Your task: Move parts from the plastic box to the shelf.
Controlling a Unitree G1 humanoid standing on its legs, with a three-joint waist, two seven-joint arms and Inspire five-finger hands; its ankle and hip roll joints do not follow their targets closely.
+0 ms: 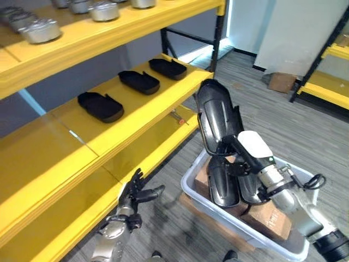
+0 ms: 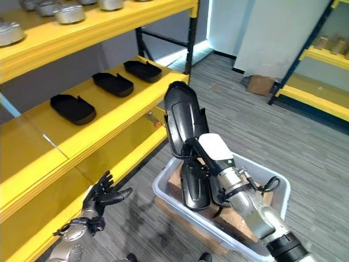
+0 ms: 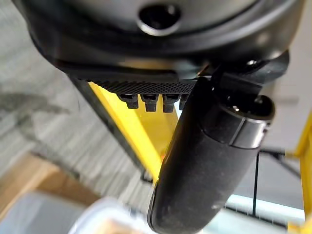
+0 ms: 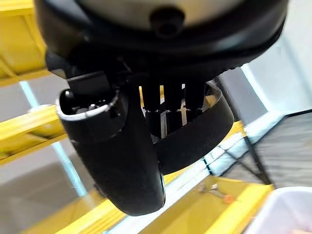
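Three black moulded parts already lie in a row on the middle shelf, open side up. The right hand has its fingers curled round a fourth black part, held upright above the plastic box and clear of its rim. At least two more parts stand in the box. The left hand hangs low by the shelf's lower edge, fingers spread, holding nothing. Judgement: roughly halfway; placing this part and emptying the box remain.
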